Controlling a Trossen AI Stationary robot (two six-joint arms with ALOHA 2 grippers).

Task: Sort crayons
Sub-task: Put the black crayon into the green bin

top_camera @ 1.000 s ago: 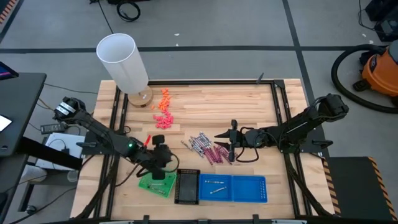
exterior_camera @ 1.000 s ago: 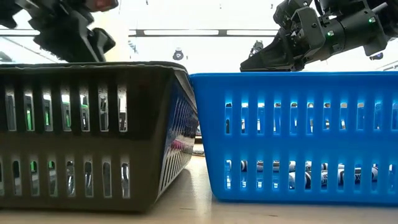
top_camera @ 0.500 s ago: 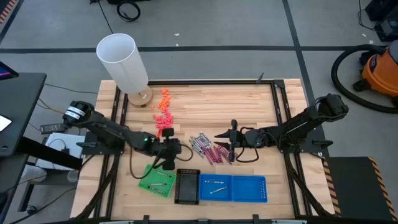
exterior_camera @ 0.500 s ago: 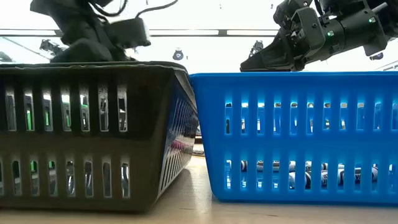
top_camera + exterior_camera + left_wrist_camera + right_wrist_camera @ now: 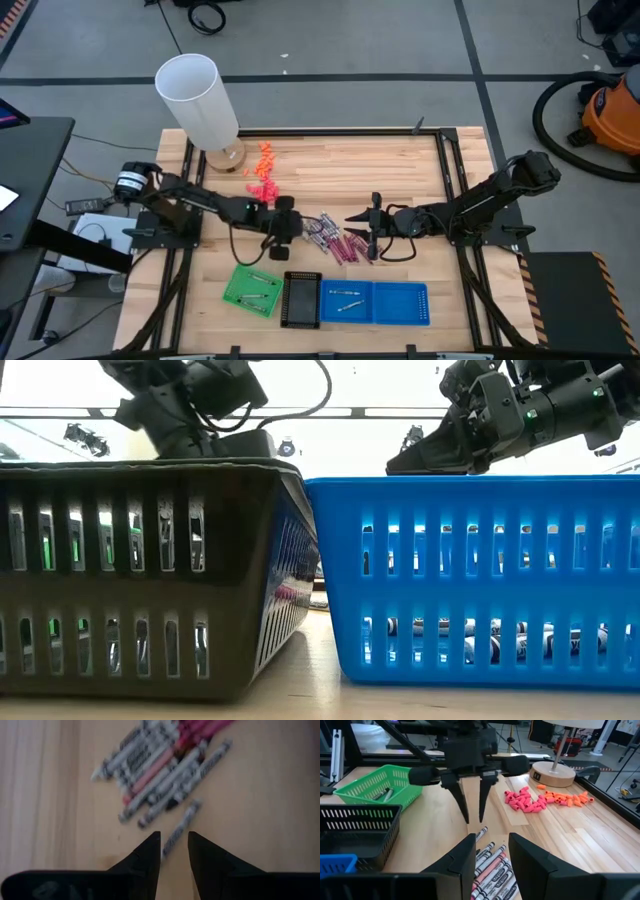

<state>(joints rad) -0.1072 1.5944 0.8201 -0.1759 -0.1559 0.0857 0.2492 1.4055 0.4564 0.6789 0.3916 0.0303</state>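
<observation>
**Both Pairs of Fingers Parted and Empty Beside the Crayon Pile**

The fingers (image 5: 461, 802) of the left gripper (image 5: 471, 807) were seen spread apart and pointed down, with nothing held between them; their tips hung just above one stray grey crayon (image 5: 180, 827) at the near edge of the pile. The right gripper (image 5: 374, 243) was likewise held with its fingers (image 5: 457, 862) parted and empty, at the opposite side of the same pile.

The wooden table (image 5: 340, 165) was bordered by a dark metal frame. A large white cylinder (image 5: 197, 98) on a round wooden base stood at the far left corner. Beyond the table, a grey floor was visible, with an orange vacuum (image 5: 612, 115) and its black hose at the right.

Along the near edge, a blue tray (image 5: 374, 304) was set touching a black tray (image 5: 300, 300), and a green tray (image 5: 252, 290) lay just left of that. A few grey sticks were seen in both the blue and the green tray.

The crayons (image 5: 333, 237), grey-silver and magenta, were heaped at the table's middle, between the two grippers.

Small orange lumps (image 5: 263, 160) and pink lumps (image 5: 263, 192) were scattered near the cylinder's base.
</observation>
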